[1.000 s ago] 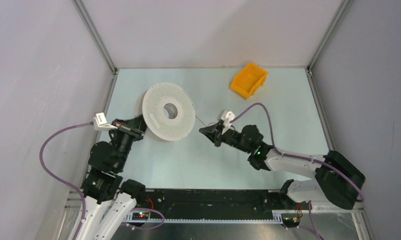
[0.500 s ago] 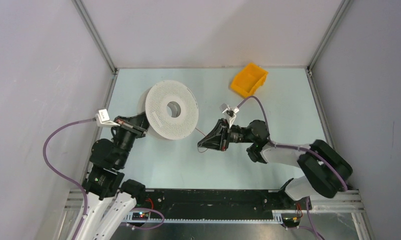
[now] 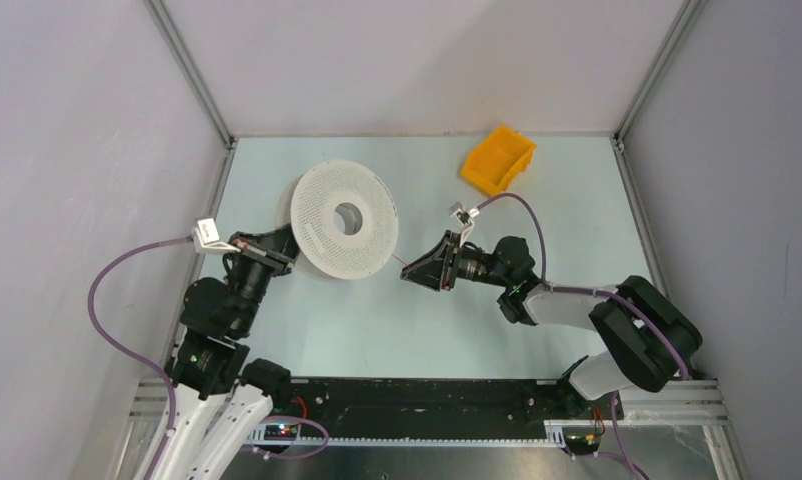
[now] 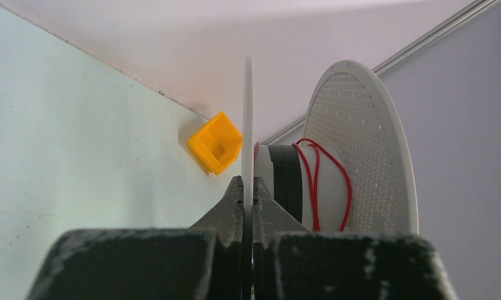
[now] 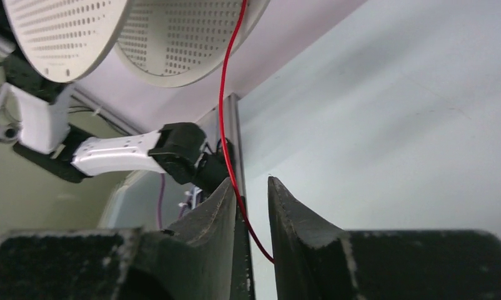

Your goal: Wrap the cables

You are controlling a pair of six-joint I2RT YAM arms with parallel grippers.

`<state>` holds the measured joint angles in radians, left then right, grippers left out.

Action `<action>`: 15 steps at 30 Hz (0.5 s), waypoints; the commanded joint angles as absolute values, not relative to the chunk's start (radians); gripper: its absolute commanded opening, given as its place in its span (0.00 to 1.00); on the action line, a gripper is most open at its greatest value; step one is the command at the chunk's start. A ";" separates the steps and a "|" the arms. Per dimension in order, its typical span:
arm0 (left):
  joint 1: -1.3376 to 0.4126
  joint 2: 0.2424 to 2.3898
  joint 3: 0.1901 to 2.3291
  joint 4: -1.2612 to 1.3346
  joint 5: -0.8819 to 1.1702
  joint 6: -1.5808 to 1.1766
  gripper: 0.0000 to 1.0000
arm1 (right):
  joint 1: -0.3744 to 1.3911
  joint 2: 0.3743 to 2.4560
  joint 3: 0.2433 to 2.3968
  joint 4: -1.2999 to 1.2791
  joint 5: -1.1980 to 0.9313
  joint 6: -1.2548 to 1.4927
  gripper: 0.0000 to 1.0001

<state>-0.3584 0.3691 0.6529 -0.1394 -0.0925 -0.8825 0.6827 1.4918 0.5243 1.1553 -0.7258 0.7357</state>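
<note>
A white perforated spool (image 3: 342, 220) is held in the air left of centre. My left gripper (image 3: 285, 252) is shut on the spool's near flange (image 4: 248, 125), pinching its thin rim between the fingertips (image 4: 248, 187). The cable is a thin red wire. Loose turns of it (image 4: 313, 181) lie around the hub. One strand (image 5: 226, 94) runs from the spool down through my right gripper (image 5: 251, 184). That gripper's jaws stand slightly apart, with the strand slack in the gap against the left finger. In the top view the right gripper (image 3: 408, 274) points at the spool from the right.
An orange bin (image 3: 499, 158) sits at the back right of the table. Grey enclosure walls with metal corner posts (image 3: 192, 70) close in three sides. Purple hoses (image 3: 517, 205) arc over both arms.
My right gripper has gone from shut to slightly parted, loosening its hold on the red strand, and its wrist has turned and shifted. The spool has moved a little to the right.
</note>
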 commanded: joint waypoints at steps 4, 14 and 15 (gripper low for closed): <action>-0.350 0.359 0.667 -0.028 -0.096 -0.926 0.00 | 0.777 1.328 0.531 0.811 -0.433 0.384 0.33; -0.350 0.352 0.660 -0.028 -0.117 -0.960 0.00 | 0.962 1.288 0.565 0.648 -0.030 0.081 0.43; -0.351 0.352 0.659 -0.028 -0.117 -0.964 0.00 | 0.969 1.290 0.568 0.646 -0.017 0.058 0.43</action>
<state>-0.3584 0.3679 0.6525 -0.1390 -0.0952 -0.9115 0.9291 1.3041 0.5285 0.6880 -0.1986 0.2123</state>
